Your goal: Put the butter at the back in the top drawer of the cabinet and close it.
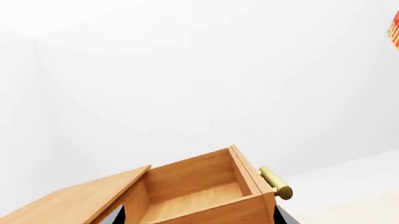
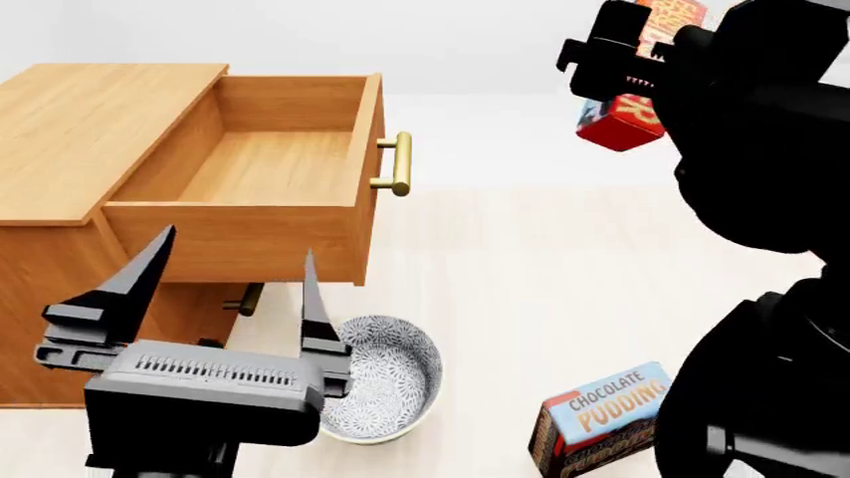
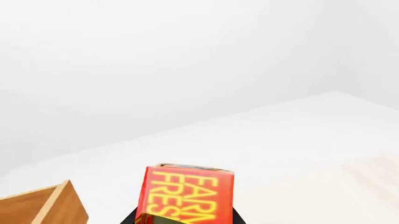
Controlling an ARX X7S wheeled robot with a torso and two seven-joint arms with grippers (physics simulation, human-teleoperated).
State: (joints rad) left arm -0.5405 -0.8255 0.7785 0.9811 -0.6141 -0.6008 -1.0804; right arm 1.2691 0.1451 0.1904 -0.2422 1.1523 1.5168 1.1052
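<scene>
the step in hand looks like the carry: the right gripper (image 2: 624, 75) is clenched on the butter (image 2: 635, 112), a small red-orange carton with a blue side, held high in the air near the top right of the head view and well apart from the cabinet (image 2: 94, 129). in the right wrist view the carton fills the space in front of the gripper, its yellow lettering facing the camera, with a corner of the wooden drawer just showing at the edge. the top drawer (image 2: 266, 164) is pulled out and its plain wooden interior looks bare, its brass bar handle (image 2: 394, 164) facing the open desk (image 2: 531, 269). the left gripper (image 2: 219, 299) hangs released, jaws spread, raised up by the near side of the cabinet and left of the patterned bowl (image 2: 392, 383). the chocolate pudding box (image 2: 604, 418) lies on the desk, near the bowl. the next move probably calls for swinging the carton across and over the drawer's front wall, lowering it toward the back of the interior, letting go, and then pushing the drawer front shut.
</scene>
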